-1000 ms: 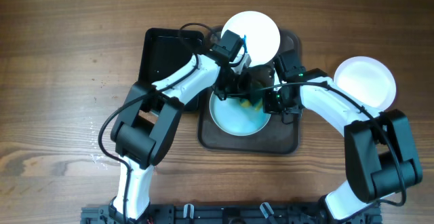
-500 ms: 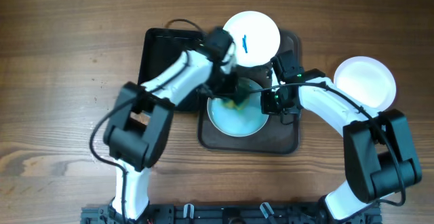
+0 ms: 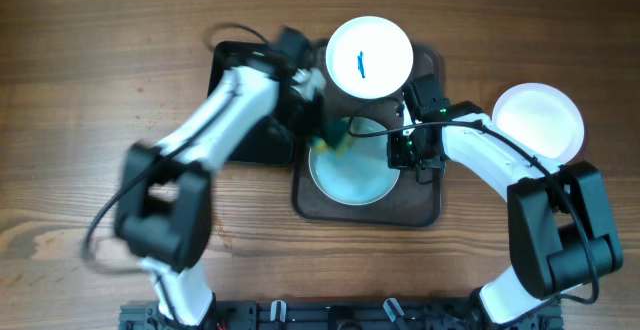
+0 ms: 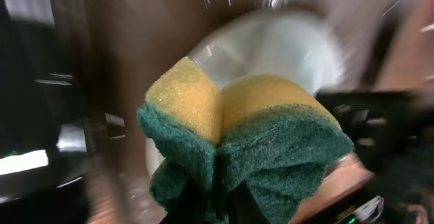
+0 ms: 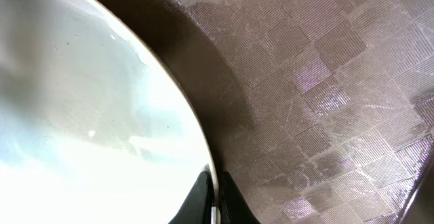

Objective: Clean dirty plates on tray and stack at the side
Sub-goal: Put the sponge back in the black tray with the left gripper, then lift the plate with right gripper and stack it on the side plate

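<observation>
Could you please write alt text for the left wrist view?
A folded yellow-and-green sponge, pinched in the left end effector, fills the foreground. Behind it, blurred, lies a white plate on the brown tray.

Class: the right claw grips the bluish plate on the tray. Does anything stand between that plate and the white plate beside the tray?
Nothing loose does. Between the bluish plate and the side plate lie only the low rim of the tray and the right arm. The sponge is on the opposite side.
</observation>
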### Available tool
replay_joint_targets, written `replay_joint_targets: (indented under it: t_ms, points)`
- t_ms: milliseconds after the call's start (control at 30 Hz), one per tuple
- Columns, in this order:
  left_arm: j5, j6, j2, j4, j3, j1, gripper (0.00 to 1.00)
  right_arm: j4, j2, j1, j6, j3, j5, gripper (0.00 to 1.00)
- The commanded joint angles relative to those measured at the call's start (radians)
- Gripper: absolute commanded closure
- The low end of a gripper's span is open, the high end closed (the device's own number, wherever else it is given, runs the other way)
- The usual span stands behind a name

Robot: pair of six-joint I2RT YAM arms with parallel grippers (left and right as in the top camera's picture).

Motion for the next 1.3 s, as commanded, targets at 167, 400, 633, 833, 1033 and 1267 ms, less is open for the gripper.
replay_joint_targets:
  t_ms: [167, 400, 633, 833, 1033, 1267]
  points:
    - [-0.422, -0.010, -0.082, 0.111, -0.082, 0.243, 0.96, -0.002, 0.040, 0.002, 0.001, -0.035, 0.073, 0.96]
    - [-0.418, -0.032, -0.015, 0.163, -0.118, 0.258, 0.49, -0.047, 0.010, 0.002, -0.002, -0.016, 0.038, 0.96]
    - [-0.360, -0.032, -0.168, 0.070, -0.118, 0.296, 0.00, -0.241, -0.120, 0.003, -0.085, 0.175, 0.126, 0.96]
    - [-0.379, -0.026, -0.342, 0.050, -0.118, 0.466, 0.00, -0.330, -0.119, 0.071, -0.211, 0.474, 0.301, 0.96]
    - [-0.379, -0.025, -0.343, 0.050, -0.118, 0.561, 0.00, 0.145, -0.083, 0.290, -0.440, 0.512, 0.473, 0.96]
    - [-0.379, -0.025, -0.343, 0.050, -0.118, 0.561, 0.00, 0.539, 0.070, 0.490, -0.765, 0.512, 0.803, 0.96]
